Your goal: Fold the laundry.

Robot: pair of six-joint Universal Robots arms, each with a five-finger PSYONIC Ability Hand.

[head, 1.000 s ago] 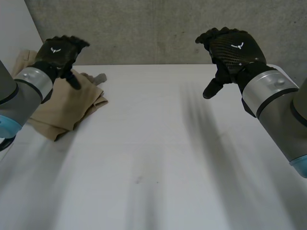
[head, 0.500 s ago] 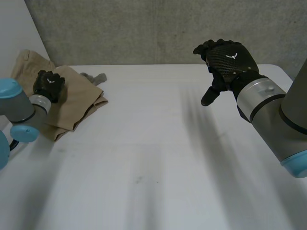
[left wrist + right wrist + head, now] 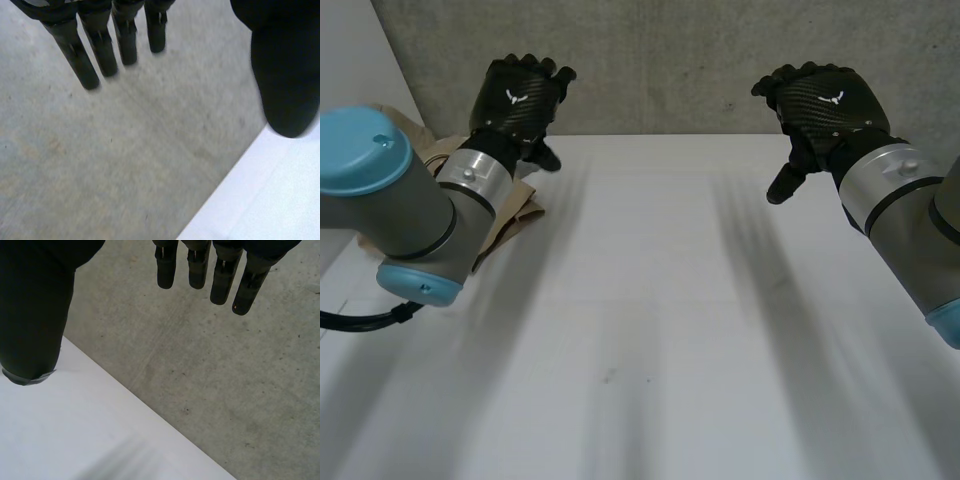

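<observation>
The left robot hand (image 3: 520, 95) hangs in the air above the desk's far-left corner, close to the wall (image 3: 660, 60). Its fingers (image 3: 102, 50) are straight and spread from the thumb, with nothing between them. The right robot hand (image 3: 820, 105) hovers over the far-right part of the desk (image 3: 650, 300), fingers (image 3: 220, 275) just as straight and empty.

Half a second ago the left robot hand was down on the cloth at the far-left corner. Now it has lifted off and swung up toward the wall, taking nothing with it. The right robot hand has drifted only a little toward the right edge. The beige cloth (image 3: 523, 205) lies where it was, bunched at the far-left corner and mostly hidden behind the left arm (image 3: 410, 210).

Since the robot hand came away empty, no part of the cloth has been drawn out to the middle. I judge the fold hardly begun: the cloth needs a fresh grasp and spreading first.

The desk is white and smooth, with one faint speck toward the front. Behind its far edge stands a rough grey concrete wall.
</observation>
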